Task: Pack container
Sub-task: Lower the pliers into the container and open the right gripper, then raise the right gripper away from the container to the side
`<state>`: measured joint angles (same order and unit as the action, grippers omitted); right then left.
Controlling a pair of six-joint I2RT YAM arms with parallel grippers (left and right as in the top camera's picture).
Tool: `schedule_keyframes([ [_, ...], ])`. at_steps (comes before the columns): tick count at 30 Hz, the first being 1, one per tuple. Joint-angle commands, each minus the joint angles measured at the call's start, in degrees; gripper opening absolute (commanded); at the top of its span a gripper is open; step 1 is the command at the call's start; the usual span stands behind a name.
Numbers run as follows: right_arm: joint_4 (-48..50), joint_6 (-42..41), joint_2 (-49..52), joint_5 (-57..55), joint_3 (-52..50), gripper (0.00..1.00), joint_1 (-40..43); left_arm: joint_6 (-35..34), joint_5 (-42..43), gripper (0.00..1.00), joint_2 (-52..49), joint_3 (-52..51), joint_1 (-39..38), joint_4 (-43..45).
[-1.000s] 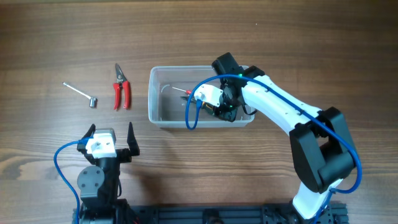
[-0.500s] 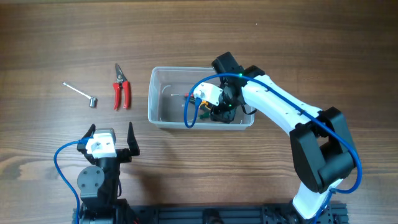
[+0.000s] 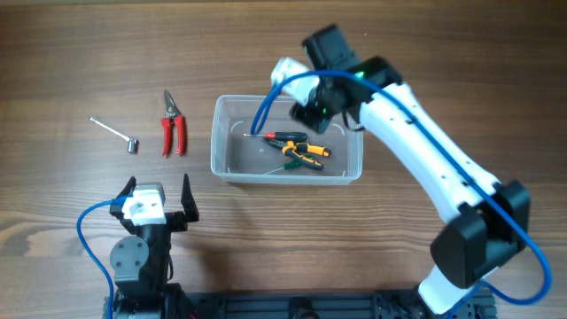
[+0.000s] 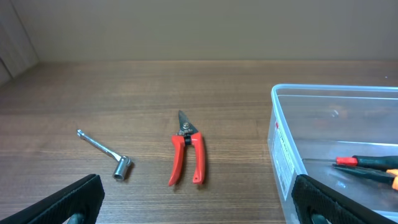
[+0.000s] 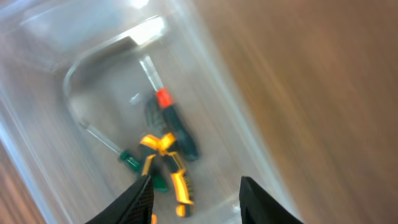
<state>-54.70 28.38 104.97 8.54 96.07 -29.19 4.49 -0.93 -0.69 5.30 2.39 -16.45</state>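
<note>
My right end effector (image 5: 196, 193): released, empty, above container (image 3: 215, 133), centre of table (image 3: 71, 53). Left end effector (image 3: 157, 197): released, 7 o'clock. Rise clear of container wall before swinging toward shears (image 3: 173, 126), 9 o'clock.

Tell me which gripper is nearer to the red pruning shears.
Left. The left gripper sits just short of the red shears, on the base side. The right gripper hangs over the container, farther off to the right.

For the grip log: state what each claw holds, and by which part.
Nothing is held. The left claw and the right claw both stand open and empty.
</note>
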Motion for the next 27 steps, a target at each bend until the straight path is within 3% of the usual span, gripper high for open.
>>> schedule_keyframes([
  [1,-3.06,-18.73,-2.25,-10.97,7.17,0.45,4.68,1.29,0.7,1.0,0.52,-0.2,0.35,0.13],
  [5,-5.9,-30.6,-2.43,-11.3,10.08,0.47,13.18,1.29,0.7,1.0,0.52,-0.2,0.35,0.13],
  [7,-6.49,-33.27,-2.43,-11.1,10.08,0.64,17.88,1.29,0.7,1.0,0.52,-0.2,0.35,0.13],
  [14,-6.99,-34.38,-2.43,-10.91,10.05,0.65,36.33,1.29,0.7,1.0,0.52,-0.2,0.35,0.13],
  [19,-7.5,-34.4,-2.43,-8.02,10.05,0.73,41.42,1.29,0.7,1.0,0.52,-0.2,0.35,0.15],
  [20,-7.61,-34.38,-2.43,-8.11,10.05,0.79,41.68,1.29,0.7,1.0,0.52,-0.2,0.35,0.13],
  [22,-7.65,-34.38,-2.43,-8.13,10.05,0.99,41.97,1.29,0.7,1.0,0.52,-0.2,0.35,0.13],
  [27,-7.5,-34.36,-2.43,-8.11,10.05,1.0,41.97,1.29,0.7,1.0,0.52,-0.2,0.35,0.13],
])
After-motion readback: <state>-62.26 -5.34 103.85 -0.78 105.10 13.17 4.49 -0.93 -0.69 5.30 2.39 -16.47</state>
